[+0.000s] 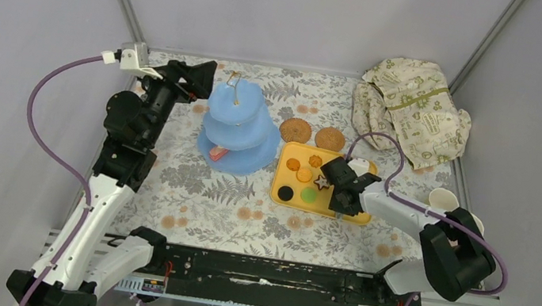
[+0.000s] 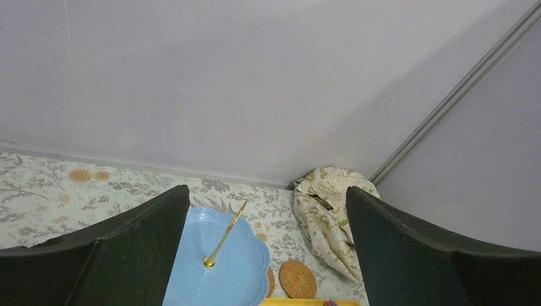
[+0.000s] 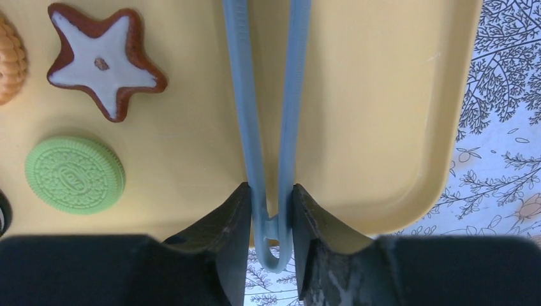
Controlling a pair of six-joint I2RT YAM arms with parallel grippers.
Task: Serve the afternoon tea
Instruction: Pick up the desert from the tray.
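The light-blue three-tier stand [image 1: 248, 135] stands left of centre with a pink pastry [image 1: 217, 153] on its lowest tier. Two woven coasters [image 1: 296, 130] [image 1: 330, 138] lie behind the yellow tray [image 1: 284, 180]. The tray holds a star biscuit [image 3: 102, 60], a green biscuit [image 3: 74, 173] and orange ones [image 1: 299, 168]. Two pale cups [image 1: 444, 199] stand at the right. My right gripper [image 3: 269, 191] is shut on the hinge end of the light-blue tongs [image 3: 290, 95] at the tray's near edge [image 1: 344, 203]. My left gripper [image 2: 266, 191] is open and empty, raised beside the stand's top [image 1: 202, 79].
The cream cloth with green print [image 1: 410, 108] lies bunched at the back right corner. The stand's gold handle [image 2: 223, 236] rises from its top tier [image 2: 236, 280]. Grey walls close the table at the back and sides.
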